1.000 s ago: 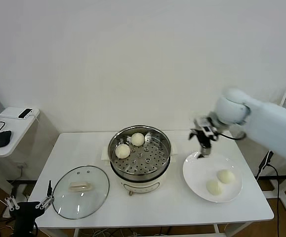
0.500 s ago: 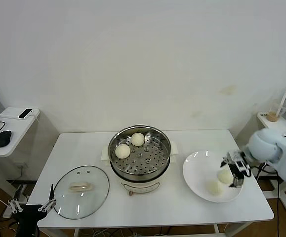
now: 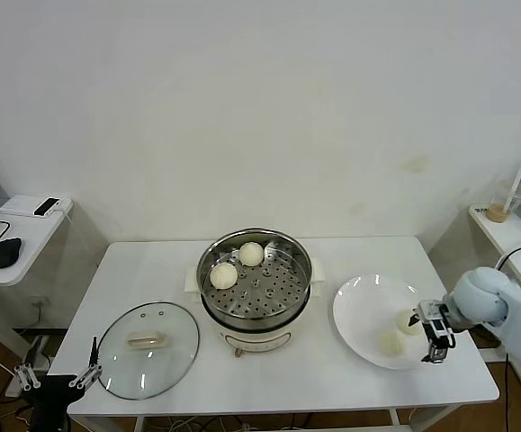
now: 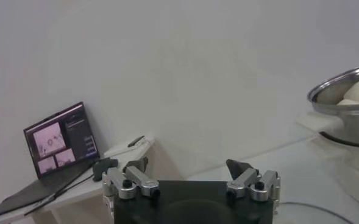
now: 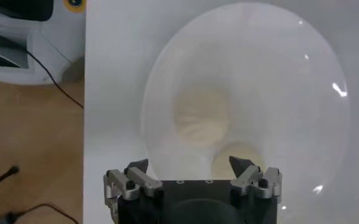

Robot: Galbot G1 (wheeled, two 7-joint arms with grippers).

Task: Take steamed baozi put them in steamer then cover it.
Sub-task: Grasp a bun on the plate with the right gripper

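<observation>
The right hand (image 3: 429, 331) has swung down over the plate, open, probably reaching for the nearer baozi (image 3: 408, 321) just beside it.

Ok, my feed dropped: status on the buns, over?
Right gripper open at plate, lined up on two baozi. Two already in steamer. Left gripper open, parked by cover. Nothing blocking.

White table (image 3: 332, 378) carries steamer (image 3: 256, 310), cover (image 3: 148, 349) (glass), plate (image 3: 363, 310).
</observation>
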